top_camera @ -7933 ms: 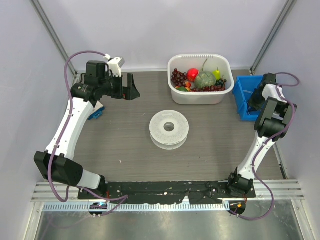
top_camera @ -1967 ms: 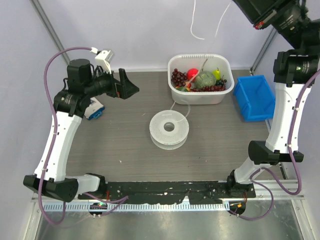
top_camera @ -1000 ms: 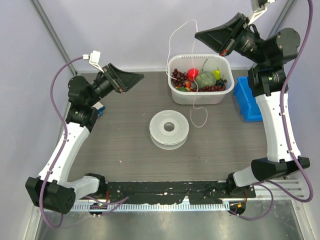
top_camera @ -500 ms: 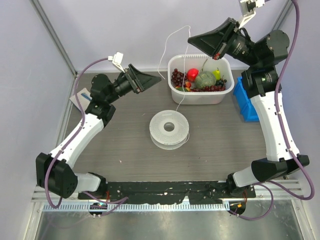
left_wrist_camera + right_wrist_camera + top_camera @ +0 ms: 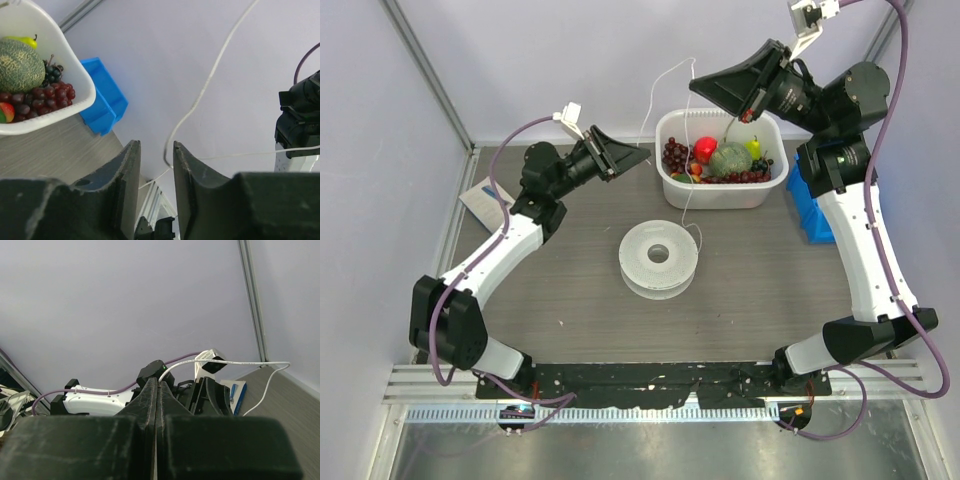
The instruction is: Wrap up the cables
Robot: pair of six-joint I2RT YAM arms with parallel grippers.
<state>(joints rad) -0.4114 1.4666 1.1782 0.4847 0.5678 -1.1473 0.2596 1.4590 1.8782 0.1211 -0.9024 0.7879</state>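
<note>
front of counter (image 5: 570, 300): the bare strip between the spool (image 5: 660, 270) and the arm bases was wide open, an easy pass.
centre: the spool sat smack in the middle, so low moves had to go round it.
back right: the fruit tub (image 5: 715, 196) and blue bin (image 5: 810, 215) stood side by side, walling off that corner.
above the tub: a thin cable (image 5: 250, 361) hung from the pinched right fingers (image 5: 150, 395) down toward the spool, crossing right in front of the slightly parted left fingers (image 5: 125, 175).

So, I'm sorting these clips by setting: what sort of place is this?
Probably a robot lab test cell: plain walls with metal framing, two arms bolted to a table, and staged props, a tub of fruit and a spool.
</note>
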